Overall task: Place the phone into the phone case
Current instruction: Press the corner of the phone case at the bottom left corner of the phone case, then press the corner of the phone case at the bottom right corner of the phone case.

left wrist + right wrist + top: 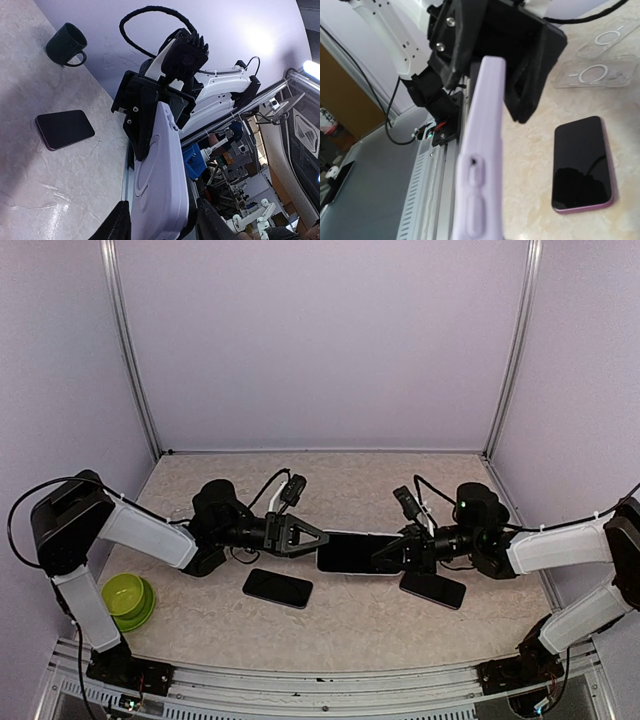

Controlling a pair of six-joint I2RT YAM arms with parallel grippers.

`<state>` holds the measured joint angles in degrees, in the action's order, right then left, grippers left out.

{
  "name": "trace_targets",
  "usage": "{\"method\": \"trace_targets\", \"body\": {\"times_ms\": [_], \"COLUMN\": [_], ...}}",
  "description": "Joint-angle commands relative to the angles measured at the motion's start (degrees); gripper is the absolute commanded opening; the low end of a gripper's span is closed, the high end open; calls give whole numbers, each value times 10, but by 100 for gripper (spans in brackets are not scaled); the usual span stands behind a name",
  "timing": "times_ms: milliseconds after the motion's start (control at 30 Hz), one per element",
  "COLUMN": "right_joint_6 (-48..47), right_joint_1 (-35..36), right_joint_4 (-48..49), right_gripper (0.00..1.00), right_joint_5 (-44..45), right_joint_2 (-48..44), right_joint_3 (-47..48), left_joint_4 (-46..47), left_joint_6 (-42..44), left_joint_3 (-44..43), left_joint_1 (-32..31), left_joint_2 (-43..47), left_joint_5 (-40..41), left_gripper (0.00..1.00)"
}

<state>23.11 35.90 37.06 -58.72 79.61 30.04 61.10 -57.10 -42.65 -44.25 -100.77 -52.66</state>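
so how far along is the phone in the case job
Done, it seems: the case is off the table, and from above its face shows dark inside a pale rim, so a phone looks seated, though I can't confirm. In hand: the right gripper is shut on one end, the left gripper open around the other. Left: setting it down. Two spare phones lie nearby.

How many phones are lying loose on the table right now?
2. The left phone lies just left of centre, the right phone right of centre, both nearer than the held case, which may hide a third.
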Motion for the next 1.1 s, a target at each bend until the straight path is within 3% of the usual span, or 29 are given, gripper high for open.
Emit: {"method": "trace_targets", "body": {"times_ms": [0,133,167,367,567,700,1067], "right_joint_6": [-11,-13,-13,-5,21,31,47], "right_joint_1": [9,10,10,10,10,10,7], "right_joint_4": [29,21,19,2,14,24,28], "right_gripper": [0,0,0,0,0,0,0], "right_joint_5": [-13,-8,-7,11,22,24,49], "right_joint_2": [-4,4,5,19,24,18,-5], "right_joint_3": [15,17,18,28,36,37,37], "left_joint_4": [22,19,12,-92,-122,-122,-81], "left_joint_6": [1,4,8,79,97,98,77], "left_joint_3": [-21,-20,-20,-24,-23,-19,-8], "left_joint_1": [-10,-10,-10,-11,-13,-13,-13], "left_joint_2": [-12,-15,-16,11,31,33,21], "left_joint_5": [-19,-12,-6,61,76,73,45], "left_gripper": [38,4,0,0,24,34,41]}}
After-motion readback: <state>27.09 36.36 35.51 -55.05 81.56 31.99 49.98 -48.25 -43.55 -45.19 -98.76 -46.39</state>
